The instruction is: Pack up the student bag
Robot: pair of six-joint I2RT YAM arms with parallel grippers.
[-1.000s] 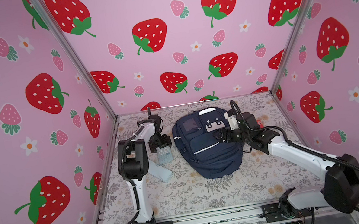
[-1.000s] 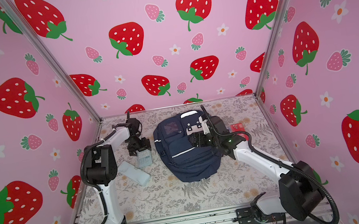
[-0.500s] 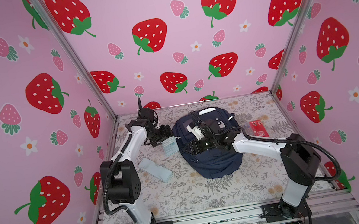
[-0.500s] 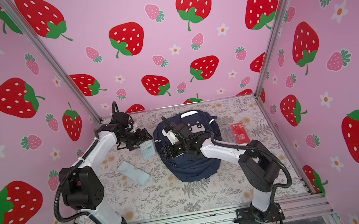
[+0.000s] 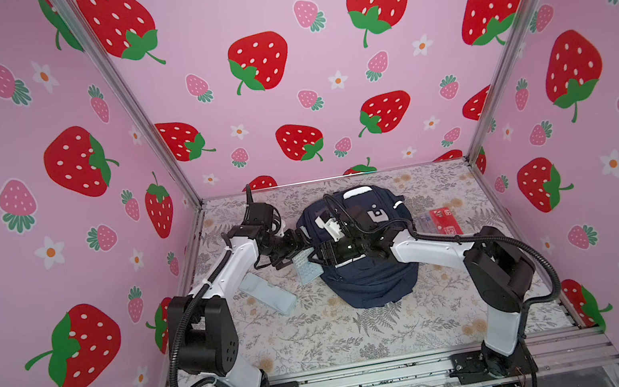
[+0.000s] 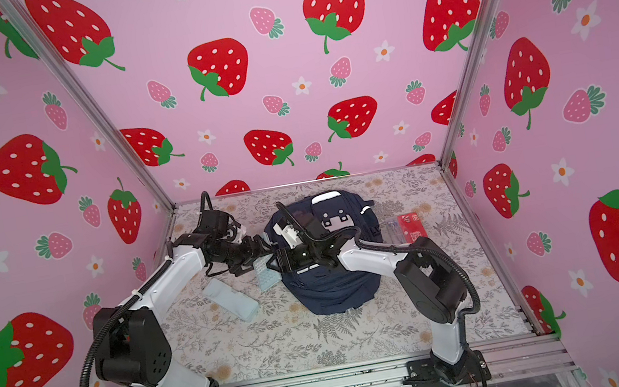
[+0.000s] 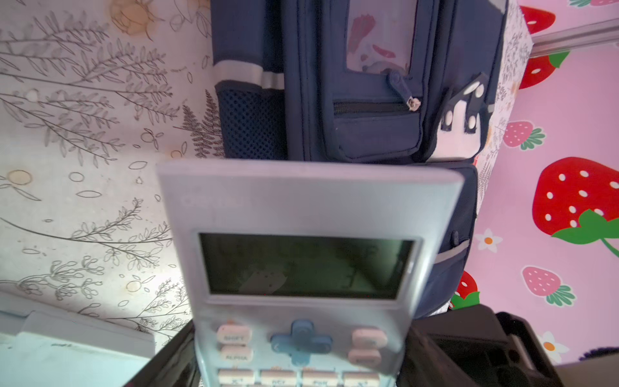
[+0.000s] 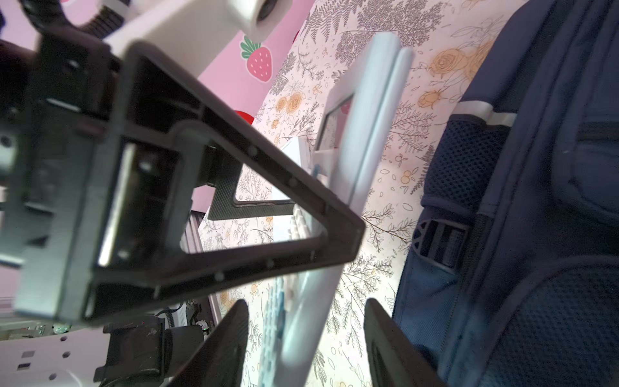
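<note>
In a top view the navy student bag (image 5: 371, 277) lies flat on the bench (image 5: 322, 339), toward the back. Just left of it the left claw (image 5: 293, 252) grasps a pale blue calculator (image 5: 304, 267), and the right claw (image 5: 313, 260) reaches across to it. In the left wrist view the calculator's screen end points at the bag. In the right wrist view the right claw's jaws straddle the calculator, unclenched, with a gap showing.
</note>
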